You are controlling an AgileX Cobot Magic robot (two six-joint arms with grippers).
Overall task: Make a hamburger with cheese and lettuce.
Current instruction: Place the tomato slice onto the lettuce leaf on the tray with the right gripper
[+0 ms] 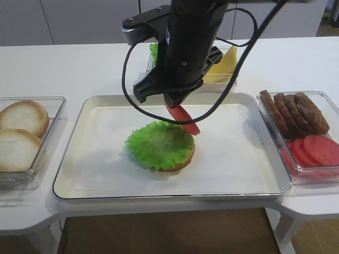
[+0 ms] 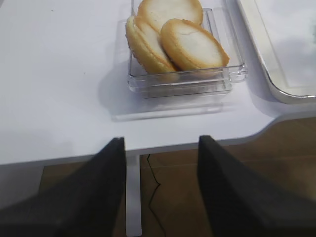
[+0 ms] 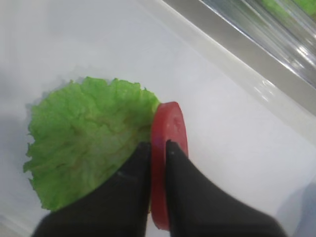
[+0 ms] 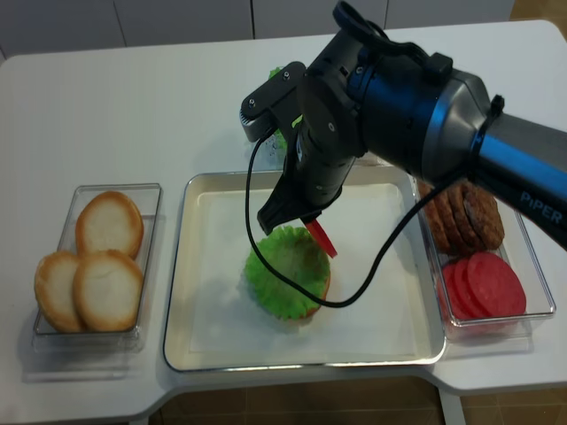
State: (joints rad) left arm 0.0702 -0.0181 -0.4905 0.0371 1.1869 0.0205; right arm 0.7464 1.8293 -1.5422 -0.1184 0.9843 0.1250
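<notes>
right wrist view shows our right gripper (image 3: pixel 158 148) clamped on a red slice (image 3: pixel 167 148) held on edge, the lettuce (image 3: pixel 86 143) just left of it

White table (image 1: pixel 95 69) w/ brown floor (image 1: pixel 159 233), pale cabinets (image 1: pixel 79 21) behind.

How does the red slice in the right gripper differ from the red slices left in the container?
The held red slice stands on edge, pinched by the right gripper; the red slices in the container lie flat and overlapping. The held one hangs above the tray, beside the lettuce; the others sit in the container below dark patties. All are round, thick and red.
</notes>
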